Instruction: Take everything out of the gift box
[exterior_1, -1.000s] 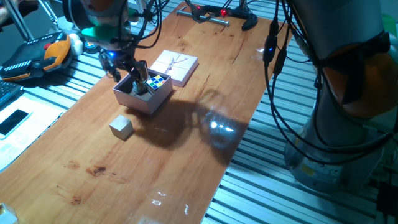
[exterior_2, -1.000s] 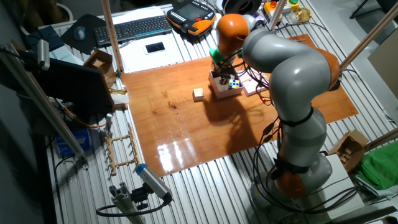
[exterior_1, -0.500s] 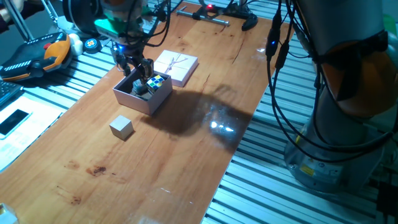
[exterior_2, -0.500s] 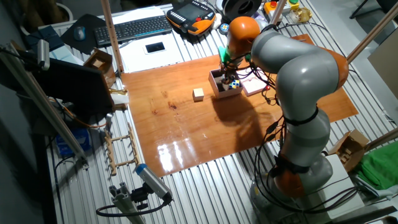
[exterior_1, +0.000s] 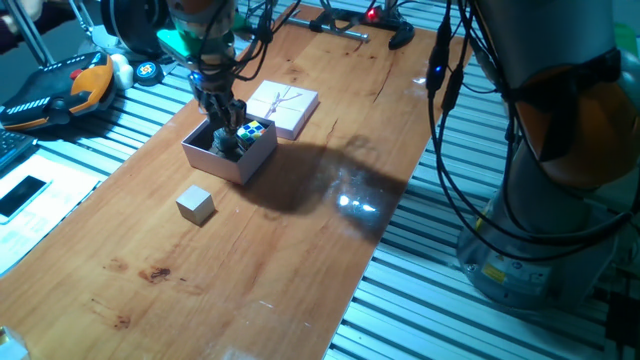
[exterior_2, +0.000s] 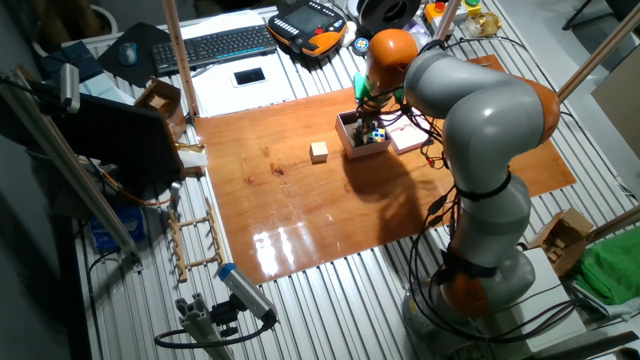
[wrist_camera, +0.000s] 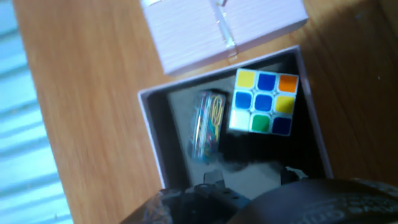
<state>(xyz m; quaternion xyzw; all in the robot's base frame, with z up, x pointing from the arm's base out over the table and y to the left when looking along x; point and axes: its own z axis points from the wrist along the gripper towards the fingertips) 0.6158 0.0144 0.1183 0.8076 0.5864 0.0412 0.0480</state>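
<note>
Hand view: gift box (wrist_camera: 151, 134) on table (exterior_1: 300, 230) beside lid (wrist_camera: 217, 25) | puzzle cube (wrist_camera: 263, 102) and small packet of coloured clips (wrist_camera: 207, 124) remained inside | beige block (exterior_1: 196, 204) already out on table | gripper (exterior_1: 226, 135) reached into box, fingers' spread could not be told

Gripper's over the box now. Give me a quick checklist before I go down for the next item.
1. Gripper over the box: ok.
2. Puzzle cube in the box, top face unobstructed: ok.
3. Second item, a small flat packet, beside the cube: not ok, close for the fingers.
4. Jaw opening: cannot tell, fingertips barely show.
5. Beige block already out on the table: ok.
6. Lid off, beside the box: ok.
</note>
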